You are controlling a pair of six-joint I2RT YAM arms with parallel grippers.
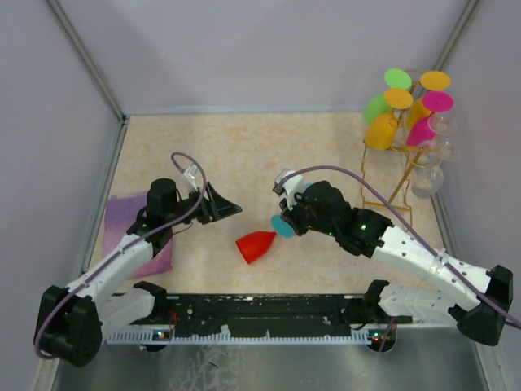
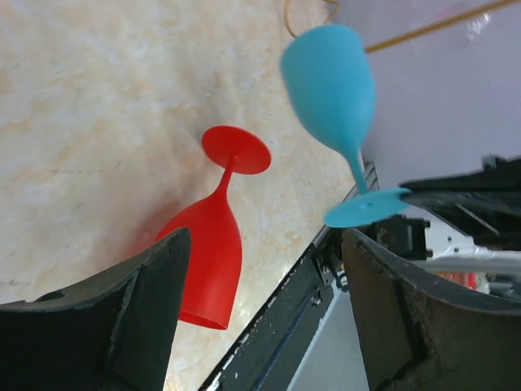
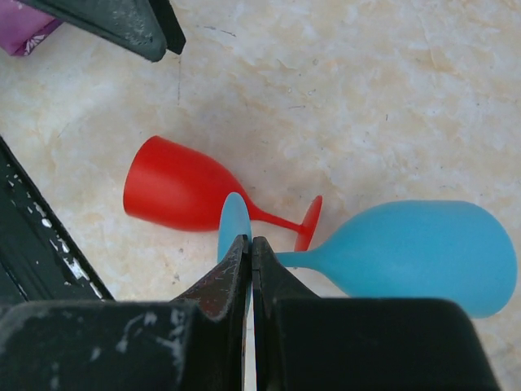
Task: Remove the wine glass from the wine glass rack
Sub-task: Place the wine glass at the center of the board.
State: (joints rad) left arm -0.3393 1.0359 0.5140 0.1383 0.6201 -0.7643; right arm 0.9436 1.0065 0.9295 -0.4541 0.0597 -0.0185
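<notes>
My right gripper [image 1: 286, 222] [image 3: 251, 241] is shut on the round foot of a blue wine glass [image 1: 282, 226] [image 3: 423, 257], which hangs sideways well above the table. In the left wrist view the blue wine glass [image 2: 330, 81] shows with its bowl up and to the left of its foot. A red wine glass [image 1: 256, 246] [image 2: 207, 261] [image 3: 179, 195] lies on its side on the table beneath it. My left gripper [image 1: 226, 205] [image 2: 267, 236] stands open and empty, left of both glasses. The gold wire wine glass rack [image 1: 399, 175] stands at the back right.
Several green, orange, yellow, pink and clear glasses [image 1: 383, 126] hang on the rack. A purple cloth [image 1: 130, 228] lies at the left beside my left arm. The black rail [image 1: 269, 308] runs along the near edge. Walls close the table's left, back and right sides.
</notes>
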